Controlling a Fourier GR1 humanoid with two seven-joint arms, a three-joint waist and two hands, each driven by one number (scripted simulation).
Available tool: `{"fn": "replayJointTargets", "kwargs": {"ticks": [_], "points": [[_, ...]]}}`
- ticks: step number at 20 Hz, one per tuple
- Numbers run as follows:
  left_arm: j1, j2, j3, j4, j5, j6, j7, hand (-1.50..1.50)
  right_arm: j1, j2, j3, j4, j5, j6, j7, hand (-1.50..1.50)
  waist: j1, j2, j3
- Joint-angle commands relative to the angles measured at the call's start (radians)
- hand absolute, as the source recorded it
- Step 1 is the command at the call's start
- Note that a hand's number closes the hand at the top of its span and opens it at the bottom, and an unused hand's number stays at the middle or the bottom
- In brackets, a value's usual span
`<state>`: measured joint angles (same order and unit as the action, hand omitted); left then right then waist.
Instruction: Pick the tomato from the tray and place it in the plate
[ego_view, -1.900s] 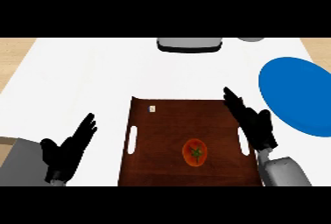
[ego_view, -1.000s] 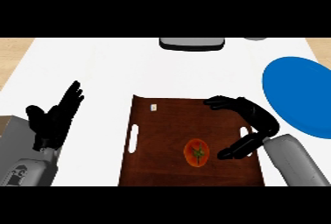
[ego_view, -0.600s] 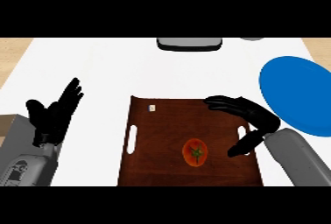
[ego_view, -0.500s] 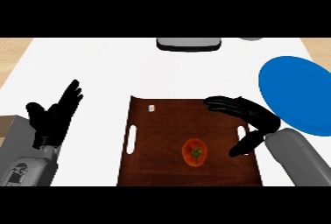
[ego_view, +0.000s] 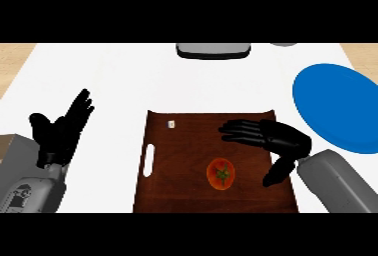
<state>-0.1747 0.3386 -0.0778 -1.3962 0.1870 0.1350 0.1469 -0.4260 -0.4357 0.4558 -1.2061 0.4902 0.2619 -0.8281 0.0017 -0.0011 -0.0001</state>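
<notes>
Right hand (ego_view: 277, 141) open above tomato (ego_view: 221, 173)

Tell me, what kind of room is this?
Probably a kitchen: a white counter holds a brown serving tray with a tomato on it, and a blue plate lies beside it.

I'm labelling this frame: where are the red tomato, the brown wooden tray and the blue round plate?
red tomato (ego_view: 221, 173), head view, middle of its skin.
brown wooden tray (ego_view: 184, 150), head view, bare floor left of centre.
blue round plate (ego_view: 336, 107), head view, middle of its face.
</notes>
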Motion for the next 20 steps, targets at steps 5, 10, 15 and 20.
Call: {"fn": "replayJointTargets", "kwargs": {"ticks": [5, 10, 15, 20], "points": [[-0.001, -0.01, 0.041, 0.033, -0.011, -0.039, -0.001, 0.0, 0.023, 0.057, 0.038, -0.07, 0.205, -0.05, 0.138, -1.5, -0.001, 0.0, 0.0], [0.034, -0.02, 0.063, 0.012, -0.014, -0.066, -0.039, 0.0, 0.043, 0.065, 0.056, -0.059, 0.319, -0.053, 0.163, -1.5, 0.0, 0.001, 0.0], [-0.007, -0.039, 0.074, 0.074, -0.057, -0.079, -0.056, 0.0, 0.023, 0.151, 0.067, -0.103, 0.381, 0.045, 0.259, -1.5, -0.002, 0.001, 0.0], [-0.024, -0.087, 0.065, 0.037, -0.099, -0.058, -0.003, 0.0, 0.01, 0.214, 0.02, -0.004, 0.477, -0.015, 0.229, -1.5, 0.0, 0.001, 0.0]]}}
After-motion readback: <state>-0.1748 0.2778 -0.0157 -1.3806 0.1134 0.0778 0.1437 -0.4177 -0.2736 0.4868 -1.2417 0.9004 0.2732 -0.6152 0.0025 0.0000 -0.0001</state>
